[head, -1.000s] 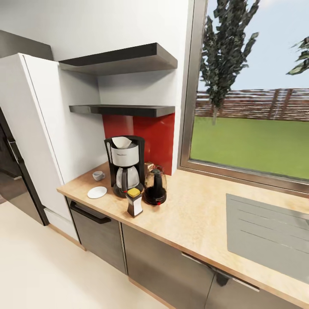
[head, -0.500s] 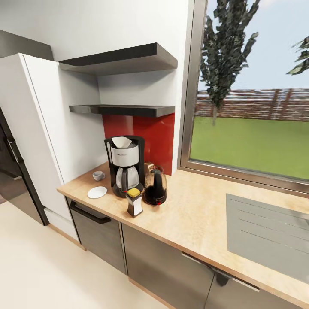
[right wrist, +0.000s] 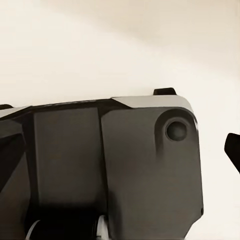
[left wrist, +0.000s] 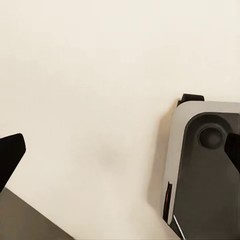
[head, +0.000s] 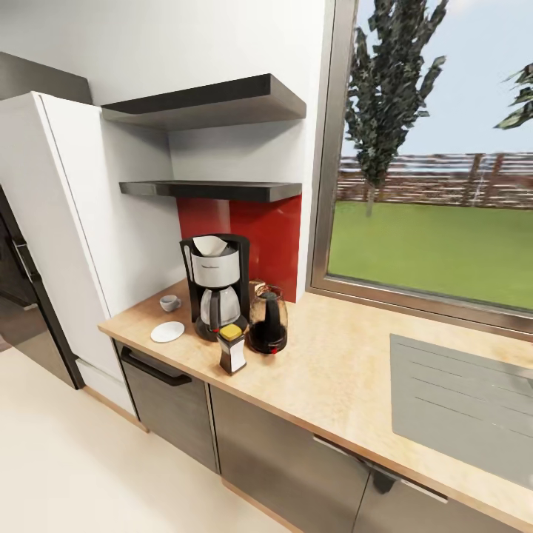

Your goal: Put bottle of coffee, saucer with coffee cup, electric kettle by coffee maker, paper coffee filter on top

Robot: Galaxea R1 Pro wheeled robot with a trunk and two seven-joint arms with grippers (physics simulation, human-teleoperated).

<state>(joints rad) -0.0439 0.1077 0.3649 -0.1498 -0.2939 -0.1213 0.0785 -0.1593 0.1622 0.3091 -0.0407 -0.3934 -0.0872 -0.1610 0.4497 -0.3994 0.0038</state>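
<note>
From my head camera the counter [head: 333,370] runs from left of centre toward the lower right of the frame. The coffee maker [head: 215,285] stands at centre left against the red backsplash [head: 259,229], with a white filter [head: 210,245] sitting in its top. Just right of it, touching or nearly so, is the black kettle [head: 267,320]. The coffee bottle [head: 232,348], yellow-capped, stands just in front of the gap between the two. Left of the maker, the white saucer [head: 167,332] lies flat with nothing on it, and the small cup [head: 170,302] sits on the counter behind it, apart from it. Both dark shelves [head: 215,189] in the upper left are bare. A window [head: 437,185] takes up the right side.

My left pincer [left wrist: 120,152] hangs over pale floor [left wrist: 90,75] beside my grey base [left wrist: 205,170], its dark fingertips [left wrist: 10,152] wide apart at opposite edges of its wrist view, holding nothing. My right pincer [right wrist: 120,150] likewise is spread apart above my base, with nothing between the fingers.
</note>
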